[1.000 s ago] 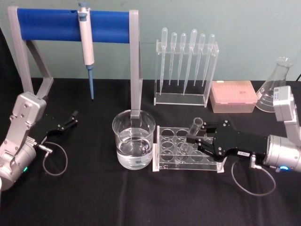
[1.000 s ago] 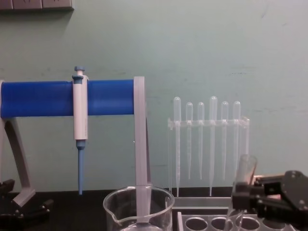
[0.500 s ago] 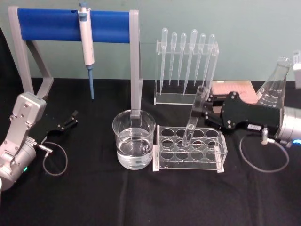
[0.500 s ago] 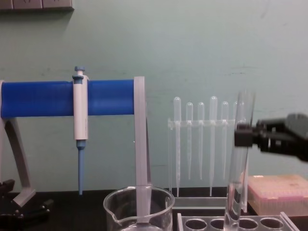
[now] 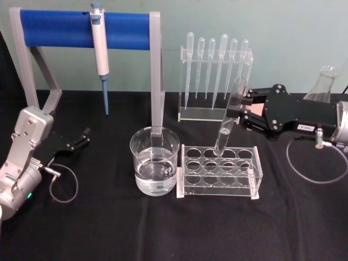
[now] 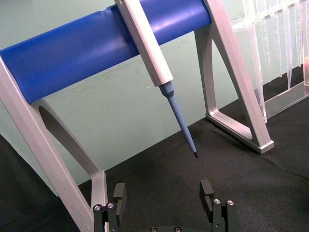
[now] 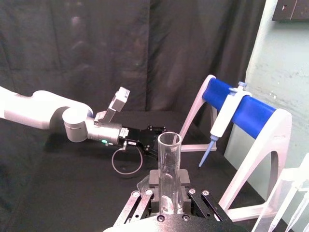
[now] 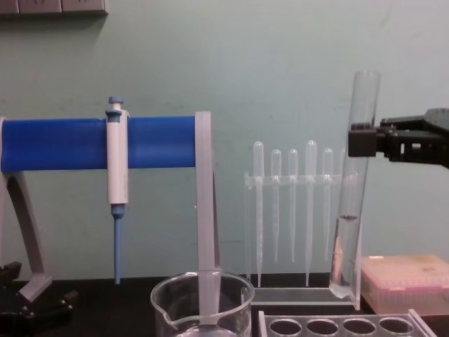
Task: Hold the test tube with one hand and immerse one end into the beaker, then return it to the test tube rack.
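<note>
Right pincer (image 5: 240,111) grips the test tube (image 5: 227,126) below its rim, nearly upright just above the rack (image 5: 218,175) at the beaker's (image 5: 155,162) three o'clock; left pincer (image 5: 84,137) sits wide at nine o'clock.

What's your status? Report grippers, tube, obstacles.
Right gripper shut on test tube, tube tilted slightly, bottom just above the rack. Left gripper open, parked at table's left. Stand post close behind beaker.

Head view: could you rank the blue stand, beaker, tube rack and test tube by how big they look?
Largest: blue stand.
Then tube rack.
Then beaker, close, but the rack looks wider.
Smallest: test tube, though it is held raised, nearer the camera.
</note>
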{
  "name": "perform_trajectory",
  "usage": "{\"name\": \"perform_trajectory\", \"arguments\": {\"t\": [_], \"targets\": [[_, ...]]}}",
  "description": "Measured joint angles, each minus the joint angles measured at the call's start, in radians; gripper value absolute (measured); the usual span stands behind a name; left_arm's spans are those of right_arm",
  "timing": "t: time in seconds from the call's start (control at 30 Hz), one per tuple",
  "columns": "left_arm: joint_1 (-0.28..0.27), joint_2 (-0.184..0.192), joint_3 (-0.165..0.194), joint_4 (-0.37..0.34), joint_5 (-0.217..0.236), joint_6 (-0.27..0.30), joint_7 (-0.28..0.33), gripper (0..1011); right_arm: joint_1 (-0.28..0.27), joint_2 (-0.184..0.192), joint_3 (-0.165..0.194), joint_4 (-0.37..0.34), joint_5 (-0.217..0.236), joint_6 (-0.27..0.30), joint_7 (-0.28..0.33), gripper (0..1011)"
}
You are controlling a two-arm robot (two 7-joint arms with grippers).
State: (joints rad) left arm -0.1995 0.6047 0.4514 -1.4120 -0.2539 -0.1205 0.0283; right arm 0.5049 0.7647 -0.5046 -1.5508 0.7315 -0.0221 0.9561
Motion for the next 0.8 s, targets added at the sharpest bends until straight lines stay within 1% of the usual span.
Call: {"name": "perform_trajectory", "arguments": {"t": [0.4, 0.8], "targets": [[0.000, 0.000, 0.000, 0.000, 0.000, 0.000, 0.000, 1000, 0.033, 0.008, -0.015, 0.000, 0.009, 0.001, -0.007, 242], [0.000, 0.000, 0.000, 0.000, 0.000, 0.000, 0.000, 1000, 0.032, 0.008, -0.016, 0.001, 0.010, 0.001, -0.008, 242]]}}
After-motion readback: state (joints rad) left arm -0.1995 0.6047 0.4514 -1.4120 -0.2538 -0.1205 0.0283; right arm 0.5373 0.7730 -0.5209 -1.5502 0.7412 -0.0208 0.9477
